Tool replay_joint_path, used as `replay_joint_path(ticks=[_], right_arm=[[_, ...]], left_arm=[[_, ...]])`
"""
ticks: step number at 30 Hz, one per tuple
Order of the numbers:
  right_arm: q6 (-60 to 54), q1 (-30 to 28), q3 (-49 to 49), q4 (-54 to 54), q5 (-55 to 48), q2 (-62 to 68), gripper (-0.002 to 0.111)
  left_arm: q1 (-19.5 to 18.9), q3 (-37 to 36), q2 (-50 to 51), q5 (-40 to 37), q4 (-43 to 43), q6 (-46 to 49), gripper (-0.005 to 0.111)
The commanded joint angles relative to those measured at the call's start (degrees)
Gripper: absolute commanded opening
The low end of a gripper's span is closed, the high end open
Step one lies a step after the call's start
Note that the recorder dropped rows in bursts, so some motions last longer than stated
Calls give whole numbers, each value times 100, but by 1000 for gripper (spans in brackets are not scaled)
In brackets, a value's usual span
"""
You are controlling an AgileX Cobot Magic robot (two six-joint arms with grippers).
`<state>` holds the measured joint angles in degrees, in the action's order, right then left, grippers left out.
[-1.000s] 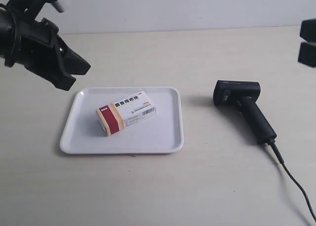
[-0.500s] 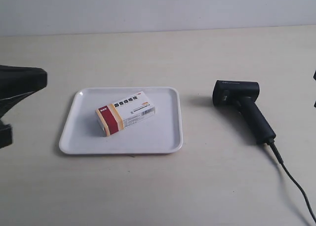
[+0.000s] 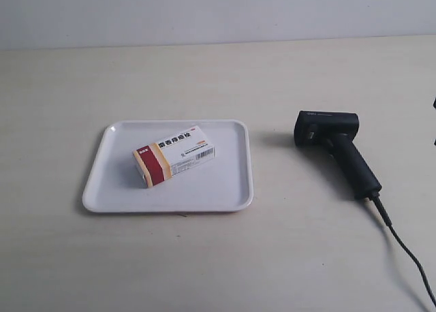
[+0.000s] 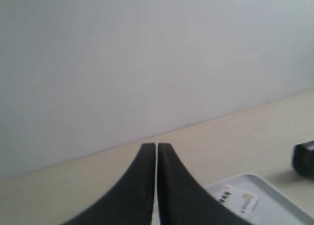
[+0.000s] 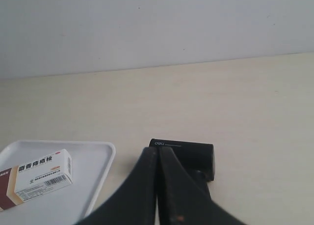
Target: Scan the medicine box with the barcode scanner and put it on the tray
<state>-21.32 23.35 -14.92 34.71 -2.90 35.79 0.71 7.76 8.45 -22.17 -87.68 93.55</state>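
The medicine box (image 3: 174, 154) lies flat in the middle of the white tray (image 3: 218, 189), its red and tan end toward the near left corner. The black barcode scanner (image 3: 335, 148) lies on the table to the tray's right, its cable trailing to the near right. Both arms are out of the exterior view except a dark sliver at its right edge. My left gripper (image 4: 156, 147) is shut and empty, held above the table, with the medicine box (image 4: 236, 199) and tray (image 4: 274, 195) beyond it. My right gripper (image 5: 157, 151) is shut and empty, in front of the scanner (image 5: 191, 155); box (image 5: 39, 178) and tray (image 5: 95, 156) lie off to one side.
The pale wooden table (image 3: 204, 73) meets a plain white wall (image 3: 204, 12) at the back. The scanner's cable (image 3: 409, 257) runs toward the near right corner.
The arm at the exterior view's left has withdrawn out of that view. The arm at the right has pulled back to the edge. Box, tray and scanner have stayed put.
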Motion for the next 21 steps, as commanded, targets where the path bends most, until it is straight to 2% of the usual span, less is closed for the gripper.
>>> replay_joint_path(ticks=[1, 3, 6, 9, 10, 13, 15, 21], right_arm=[[9, -6, 25, 4, 84, -40, 0], [9, -6, 25, 4, 84, -40, 0], [9, -6, 25, 4, 84, -40, 0], [9, -6, 25, 4, 84, -40, 0], [9, -6, 25, 4, 84, -40, 0], [9, -6, 25, 4, 84, -40, 0], [9, -6, 25, 4, 84, -40, 0], [9, -6, 25, 4, 84, -40, 0]], left_arm=[[-737, -294, -189, 63, -166, 5, 4], [-748, -479, -240, 398, -24, -30, 4], [-683, -729, -475, 1107, 1186, -1414, 4], [-554, -776, -845, 1475, 3990, -4506, 4], [-527, -776, -845, 1369, 5309, -5578, 4], [-467, -776, -845, 1358, 7565, -8219, 4], [-467, -776, -845, 1258, 8093, -8781, 4], [-467, -776, -845, 893, 8299, -8835, 4]])
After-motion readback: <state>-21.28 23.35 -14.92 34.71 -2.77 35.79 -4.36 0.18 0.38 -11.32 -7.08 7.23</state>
